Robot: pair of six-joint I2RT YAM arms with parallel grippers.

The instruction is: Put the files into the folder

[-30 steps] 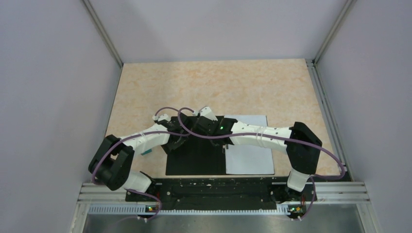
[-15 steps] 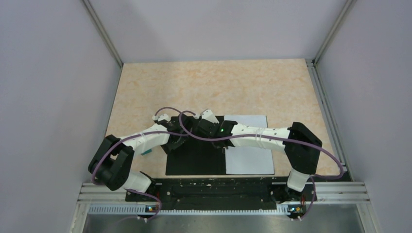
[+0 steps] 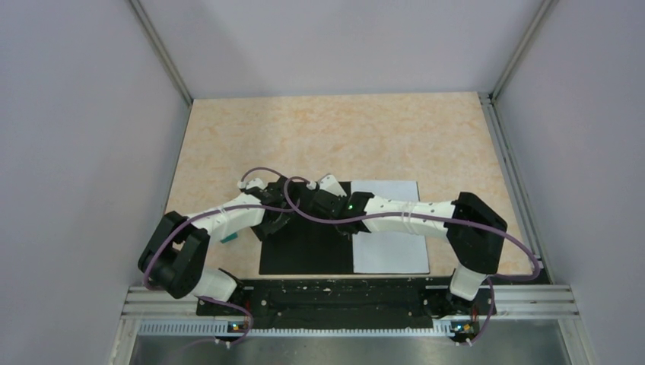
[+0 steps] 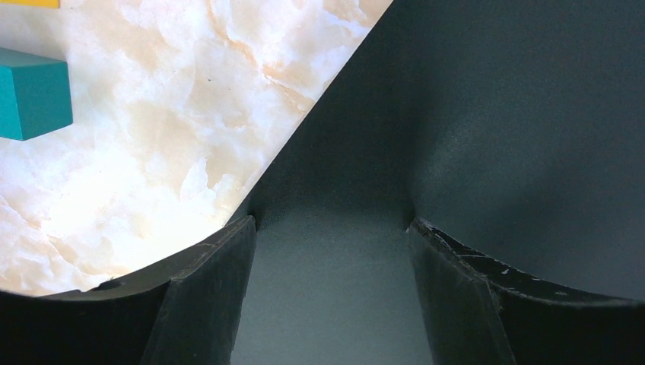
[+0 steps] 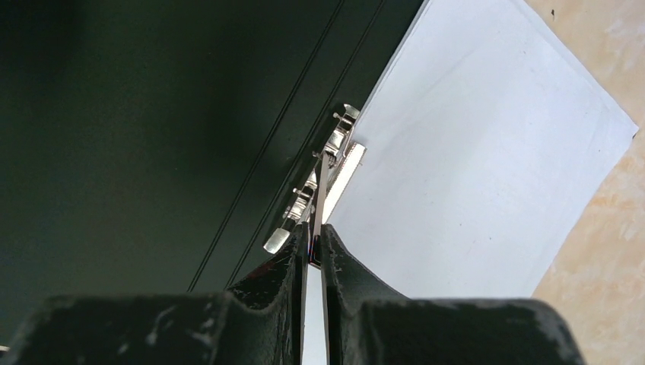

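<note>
Since the frame a second ago, the right arm has crept a little away from the left arm and its forearm sits lower over the folder (image 3: 304, 247). We see no change in the left arm.

Right gripper (image 5: 314, 242): jaws drawn in to a thin slit, pinching the upright metal lever of the spine clip (image 5: 340, 141). The clip's body runs on directly ahead of the fingertips.

Left gripper (image 4: 331, 296): jaws spread wide, nothing between them. The black inner face of the folder fills the view below and ahead; whether the fingers press on it we cannot tell. A teal block (image 4: 30, 93) lies on the marbled table (image 4: 152, 152), off to this gripper's left.

Folder lies open and flat, with its spine under the right gripper. The files (image 5: 471, 167) lie as a squared white stack to the right of that gripper, covering that inner face, near edge against the clip.

Progress, our judgement:
- Sheets placed on the cover: done.
- Sheet edge under the clip: not resolvable.
- Clip lever is in hand, so securing appears under way.
- Left: clamp down, let go, probably shut the cover.
</note>
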